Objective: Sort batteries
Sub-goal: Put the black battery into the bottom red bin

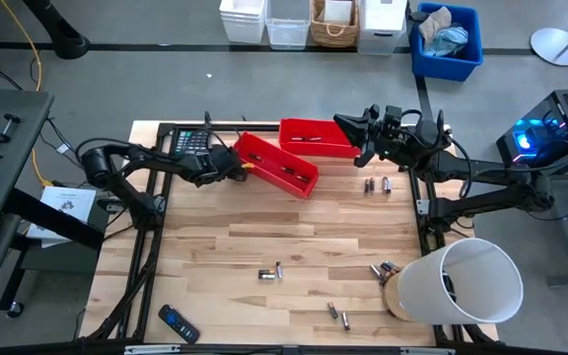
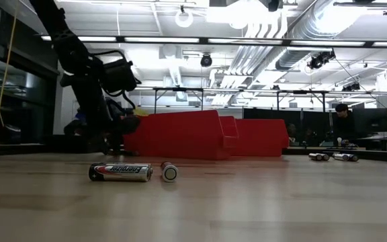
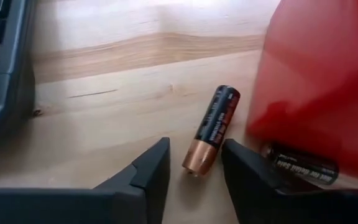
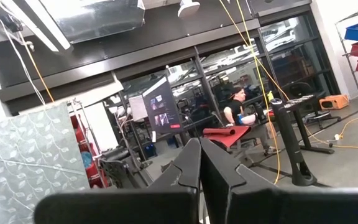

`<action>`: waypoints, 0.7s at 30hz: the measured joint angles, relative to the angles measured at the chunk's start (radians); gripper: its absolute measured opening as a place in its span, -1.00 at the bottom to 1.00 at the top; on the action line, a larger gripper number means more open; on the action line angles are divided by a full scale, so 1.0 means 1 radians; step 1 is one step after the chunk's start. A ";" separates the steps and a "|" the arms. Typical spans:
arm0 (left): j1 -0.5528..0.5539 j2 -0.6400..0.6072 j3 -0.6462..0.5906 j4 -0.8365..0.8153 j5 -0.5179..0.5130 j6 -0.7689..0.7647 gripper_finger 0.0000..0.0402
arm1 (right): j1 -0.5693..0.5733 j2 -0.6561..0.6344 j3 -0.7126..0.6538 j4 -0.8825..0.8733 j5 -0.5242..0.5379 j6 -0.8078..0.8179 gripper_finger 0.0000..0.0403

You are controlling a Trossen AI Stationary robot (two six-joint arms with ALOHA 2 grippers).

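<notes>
My left gripper (image 3: pixel 194 171) is open, low over the table by the left end of the near red bin (image 1: pixel 276 165). Its fingers stand on either side of the copper end of a black-and-copper battery (image 3: pixel 210 132) that lies on the wood, without touching it. A second battery (image 3: pixel 301 165) lies against the bin's wall. My right gripper (image 1: pixel 360 136) is shut on nothing, held above the right end of the far red bin (image 1: pixel 314 136). More batteries lie loose on the table (image 1: pixel 270 273) (image 1: pixel 377 184) (image 1: pixel 384 268) (image 1: pixel 338 315); two show close in the low view (image 2: pixel 119 172) (image 2: pixel 169 171).
A dark calculator (image 1: pixel 195 141) lies just left of my left gripper and shows in the left wrist view too (image 3: pixel 2 68). A black remote (image 1: pixel 177 323) lies near the table's near left corner. A large white tub (image 1: pixel 459 282) stands at the near right corner.
</notes>
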 joint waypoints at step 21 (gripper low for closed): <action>-0.095 -0.236 -0.010 -0.485 0.096 0.113 -0.85 | 0.000 0.000 0.000 -0.028 0.000 0.037 -1.00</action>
